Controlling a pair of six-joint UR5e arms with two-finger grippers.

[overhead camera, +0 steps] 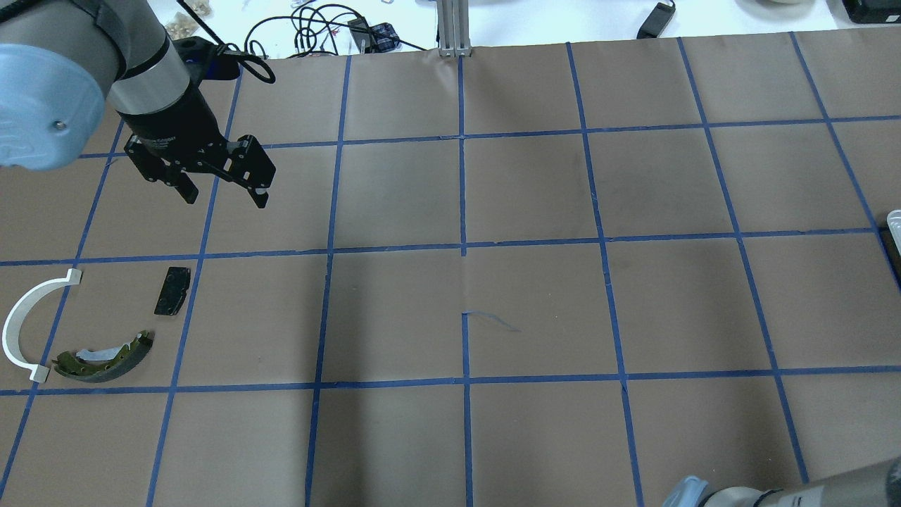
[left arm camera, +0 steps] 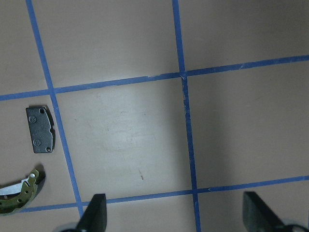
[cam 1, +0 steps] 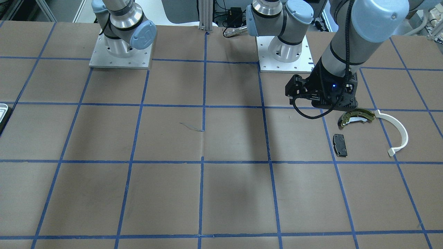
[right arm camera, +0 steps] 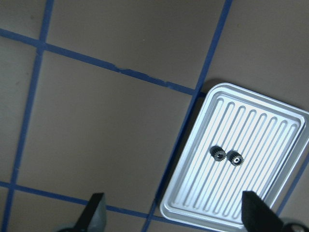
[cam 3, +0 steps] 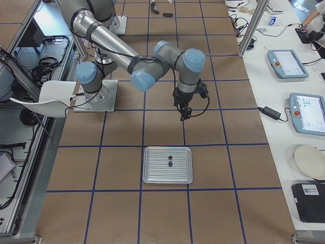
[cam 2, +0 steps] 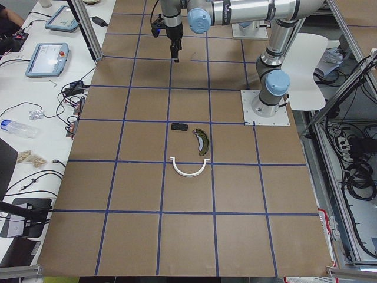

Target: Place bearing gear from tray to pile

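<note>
Bearing gears (right arm camera: 218,153), two: small dark toothed wheels with pale bores, lying flat side by side near the middle of the ribbed, pale grey tray (right arm camera: 270,116). Pile, close together along the surface (overhead camera: 535,310): olive-gold brake shoe (overhead camera: 105,359), white arc (overhead camera: 17,320), black pad (overhead camera: 172,290). Left end effector (overhead camera: 225,197) and right end effector (right arm camera: 174,212): fingers spread wide, holding nothing.

Left arm (overhead camera: 151,84): reaching forward, wrist pointing down. Left gripper (overhead camera: 225,198): fingers spread wide, empty, held aloft.
Right arm (cam 3: 109,40): elbow bent, wrist pointing down. Right gripper (right arm camera: 176,216): fingers spread wide, empty, held aloft.
</note>
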